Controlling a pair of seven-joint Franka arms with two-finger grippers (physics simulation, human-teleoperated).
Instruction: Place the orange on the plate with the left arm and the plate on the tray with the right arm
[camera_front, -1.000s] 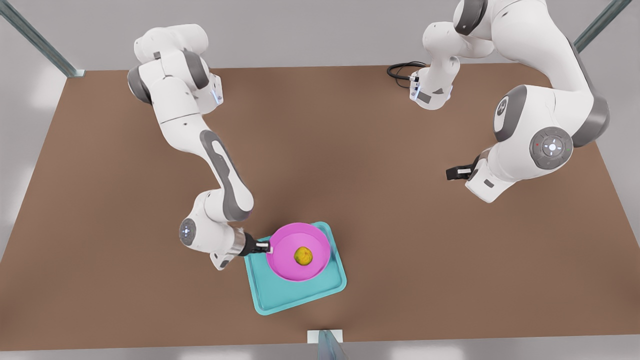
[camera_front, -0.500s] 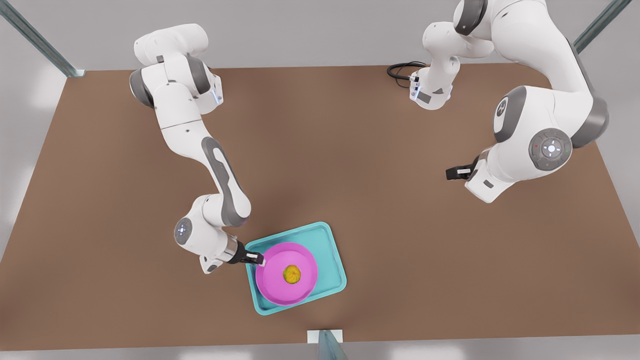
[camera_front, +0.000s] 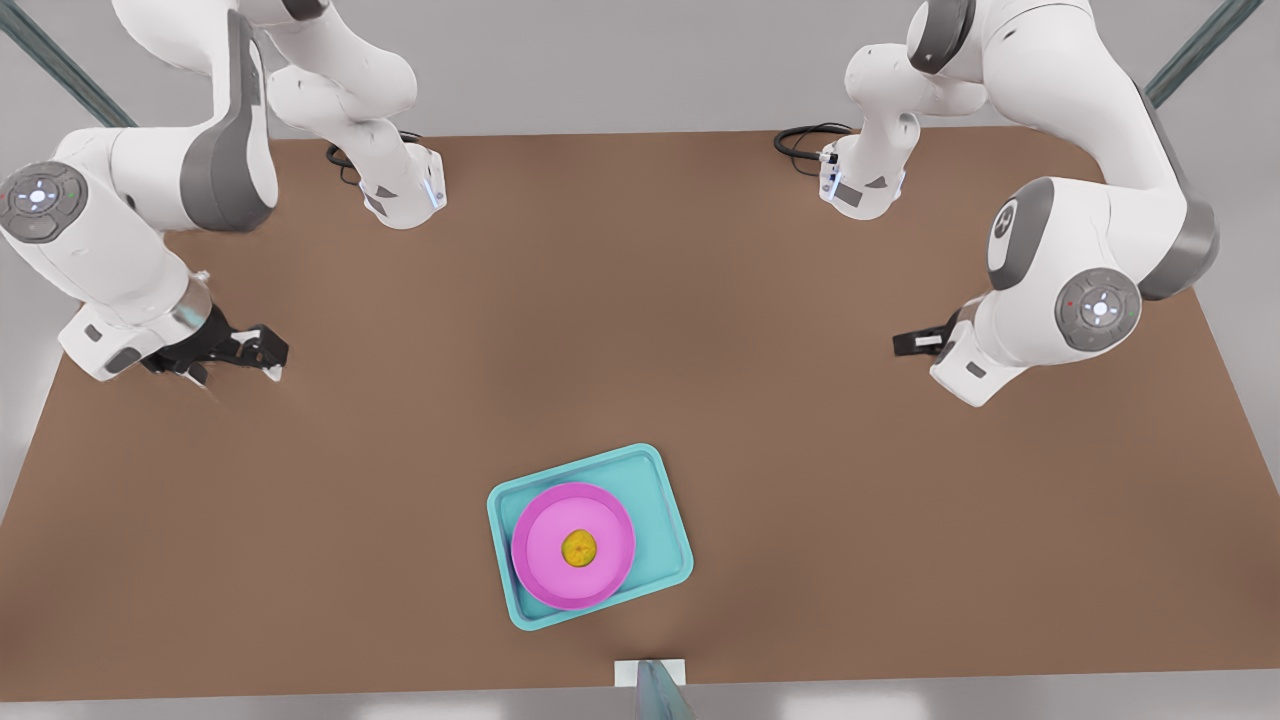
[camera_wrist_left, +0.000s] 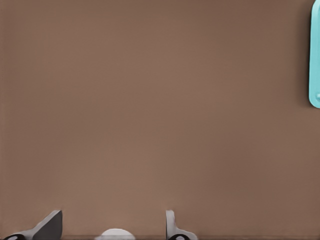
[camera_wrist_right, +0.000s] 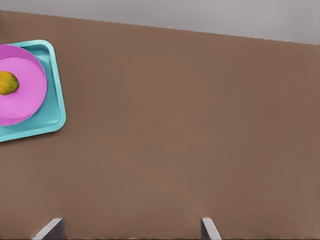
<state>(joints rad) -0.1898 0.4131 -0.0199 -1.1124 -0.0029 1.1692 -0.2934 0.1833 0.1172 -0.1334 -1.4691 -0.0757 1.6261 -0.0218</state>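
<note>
Front view, right gripper (camera_front: 262, 358): mine, hanging high over the bare table (camera_front: 640, 300) at the front view's left, fingers parted, nothing between them.
Front view, left gripper (camera_front: 905, 345): mine too, parked at the front view's right; I cannot tell how its fingers stand from here.
Front view, task things: the tray (camera_front: 665, 525) lies well apart from both grippers, roughly between them and toward the near table edge; the plate (camera_front: 545, 515) sits flat inside its rim, and the orange (camera_front: 579, 548) rests at the plate's middle.
Left wrist view: my fingertips (camera_wrist_left: 49, 226) stand wide apart and empty; a corner of the tray (camera_wrist_left: 315, 55) shows far off to one side of them.
Right wrist view: fingertips (camera_wrist_right: 207, 227) spread wide, holding nothing; tray (camera_wrist_right: 56, 95), plate (camera_wrist_right: 35, 75) and orange (camera_wrist_right: 8, 83) lie well ahead and aside.
Progress: I judge both placements done, orange on plate, plate on tray; nothing appears left but waiting.
</note>
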